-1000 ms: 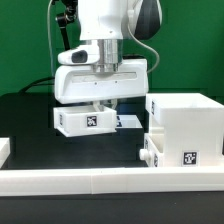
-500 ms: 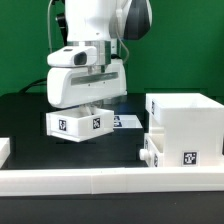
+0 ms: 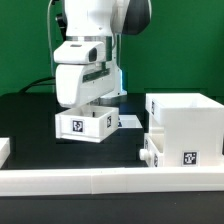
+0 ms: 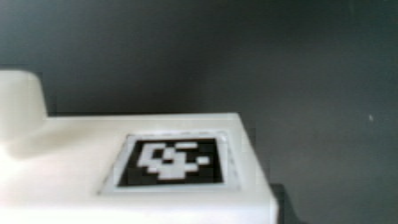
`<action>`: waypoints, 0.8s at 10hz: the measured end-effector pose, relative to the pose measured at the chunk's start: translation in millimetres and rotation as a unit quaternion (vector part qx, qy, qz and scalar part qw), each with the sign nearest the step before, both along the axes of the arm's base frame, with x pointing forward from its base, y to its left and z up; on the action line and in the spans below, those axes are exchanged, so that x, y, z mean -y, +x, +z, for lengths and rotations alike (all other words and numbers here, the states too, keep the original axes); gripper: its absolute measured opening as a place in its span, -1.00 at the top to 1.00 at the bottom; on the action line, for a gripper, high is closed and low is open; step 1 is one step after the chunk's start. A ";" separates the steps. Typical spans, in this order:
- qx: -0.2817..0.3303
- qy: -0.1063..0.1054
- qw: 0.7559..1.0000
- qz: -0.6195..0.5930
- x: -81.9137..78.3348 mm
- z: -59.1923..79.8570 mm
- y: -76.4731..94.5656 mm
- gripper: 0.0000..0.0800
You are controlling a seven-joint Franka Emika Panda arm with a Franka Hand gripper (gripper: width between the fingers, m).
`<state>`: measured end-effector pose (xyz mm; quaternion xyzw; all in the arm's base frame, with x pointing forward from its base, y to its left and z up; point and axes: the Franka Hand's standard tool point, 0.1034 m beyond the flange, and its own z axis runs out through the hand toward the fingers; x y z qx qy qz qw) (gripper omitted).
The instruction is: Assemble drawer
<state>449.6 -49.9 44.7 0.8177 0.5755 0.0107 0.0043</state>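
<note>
A small white drawer tray (image 3: 85, 126) with a square tag on its near face sits under my gripper (image 3: 88, 106), just above or on the black table. The fingers reach down into it and grip it; their tips are hidden. In the wrist view the tray's white face (image 4: 71, 170) and its tag (image 4: 175, 160) fill the lower part; no fingers show clearly. The large white casing (image 3: 190, 118) stands at the exterior view's right. A second tray (image 3: 175, 153) with a small knob (image 3: 143, 156) and a tag sits in the lower part of the casing.
A long low white rail (image 3: 100, 181) runs along the front edge. The marker board (image 3: 131, 121) lies flat on the black table between the held tray and the casing. A green wall stands behind.
The gripper has turned about its vertical axis, and the held tray has turned with it. The tray now shows two tagged faces toward the camera. The casing and the second tray have not moved.
</note>
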 end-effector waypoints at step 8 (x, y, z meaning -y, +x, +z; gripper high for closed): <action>-0.018 -0.005 0.994 0.103 -10.7 11.7 54.5 0.89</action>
